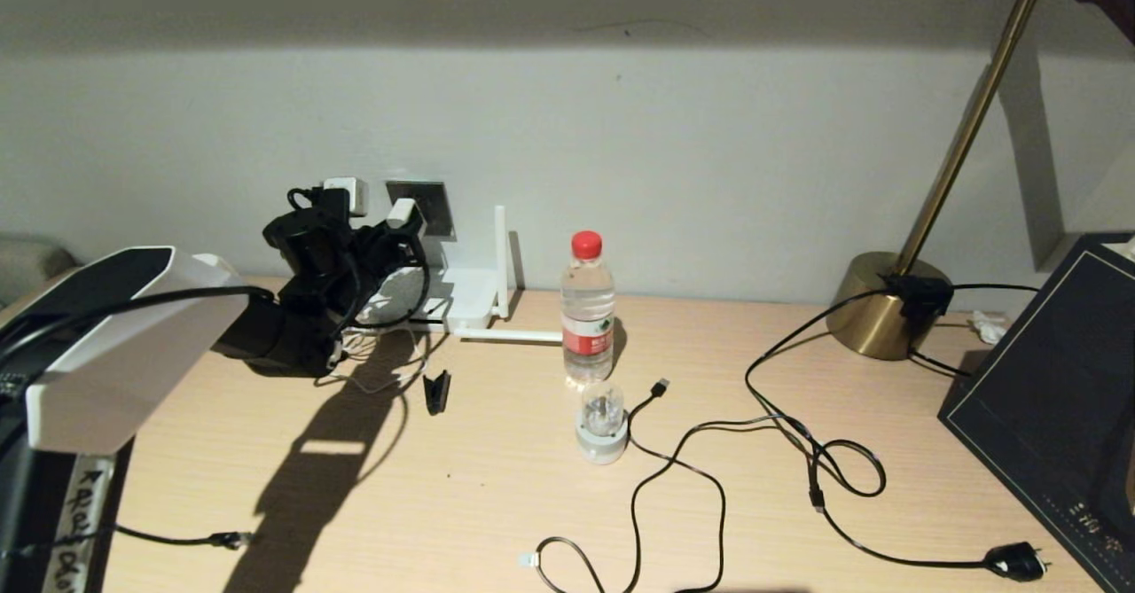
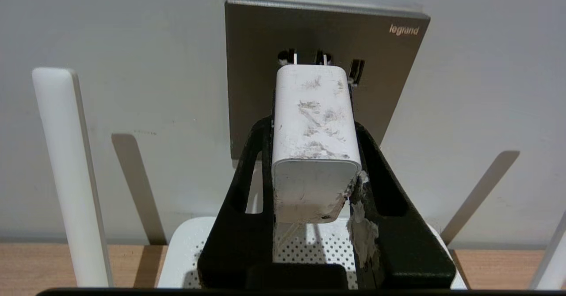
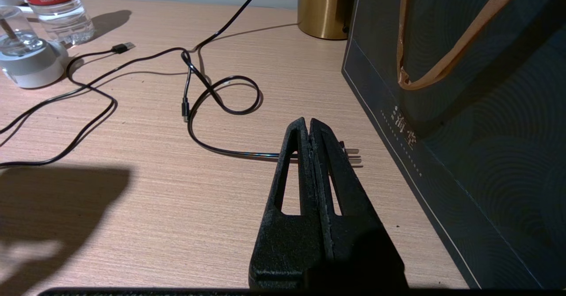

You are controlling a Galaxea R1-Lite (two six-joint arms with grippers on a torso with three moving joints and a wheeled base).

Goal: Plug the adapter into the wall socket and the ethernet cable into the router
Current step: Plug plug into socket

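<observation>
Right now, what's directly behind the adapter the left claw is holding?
The grey wall socket. The adapter, clamped in the left claw, has its two prongs at the upper holes, a sliver still showing. The plate area behind the adapter is covered.

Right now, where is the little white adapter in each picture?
Head view: adapter at the wall socket, far left, in the left tool.
Left wrist view: adapter in the middle, prongs at the socket.
Right wrist view: not there.
Shared landmark: the wall socket.
</observation>
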